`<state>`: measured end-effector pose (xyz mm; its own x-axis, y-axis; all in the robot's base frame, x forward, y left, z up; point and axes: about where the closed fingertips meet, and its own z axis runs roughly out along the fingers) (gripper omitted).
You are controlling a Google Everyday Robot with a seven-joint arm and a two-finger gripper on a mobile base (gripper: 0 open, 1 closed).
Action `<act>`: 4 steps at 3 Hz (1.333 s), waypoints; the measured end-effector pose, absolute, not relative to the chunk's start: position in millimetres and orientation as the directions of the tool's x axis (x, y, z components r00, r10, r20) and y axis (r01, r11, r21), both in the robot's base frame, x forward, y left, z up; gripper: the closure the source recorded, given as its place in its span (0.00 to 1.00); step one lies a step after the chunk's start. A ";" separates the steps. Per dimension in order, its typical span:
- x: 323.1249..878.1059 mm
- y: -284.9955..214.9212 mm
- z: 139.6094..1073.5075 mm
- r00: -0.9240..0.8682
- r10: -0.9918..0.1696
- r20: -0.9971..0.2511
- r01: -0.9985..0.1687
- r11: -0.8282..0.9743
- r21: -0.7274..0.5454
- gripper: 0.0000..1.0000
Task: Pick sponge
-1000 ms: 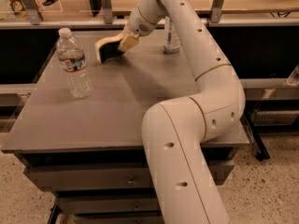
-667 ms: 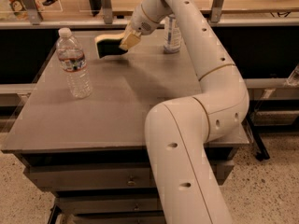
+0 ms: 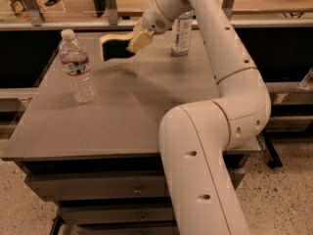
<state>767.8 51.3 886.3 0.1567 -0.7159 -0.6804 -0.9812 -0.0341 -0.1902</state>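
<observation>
The sponge (image 3: 113,47) is a small pale-yellow block with a dark green face. It hangs in the air above the far middle of the grey table (image 3: 122,111), held at its right end. My gripper (image 3: 134,40) is shut on the sponge, its cream-yellow padded fingers (image 3: 140,39) clamped over the sponge's right side. The white arm reaches in from the lower right and bends back over the table.
A clear water bottle with a white cap (image 3: 77,67) stands upright on the table's left side. A second bottle (image 3: 181,33) stands at the far edge, partly behind my arm. A railing and shelf run behind the table.
The gripper has risen with the sponge and carried it a little up and away from the tabletop; its shadow on the table is now farther below it. The bottles have not moved.
</observation>
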 end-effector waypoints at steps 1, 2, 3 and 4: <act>765.9 21.9 910.8 0.149 -0.723 -0.674 -0.974 0.012 -0.228 1.00; 771.0 -21.1 925.1 0.089 -0.747 -0.659 -0.960 0.111 -0.256 1.00; 770.0 -46.0 921.8 0.040 -0.777 -0.628 -0.949 0.166 -0.266 1.00; 758.4 -65.3 957.3 0.029 -0.768 -0.640 -0.908 0.247 -0.338 1.00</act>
<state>758.4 -65.3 957.3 0.0293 -0.7681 -0.6397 -0.9080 0.2471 -0.3383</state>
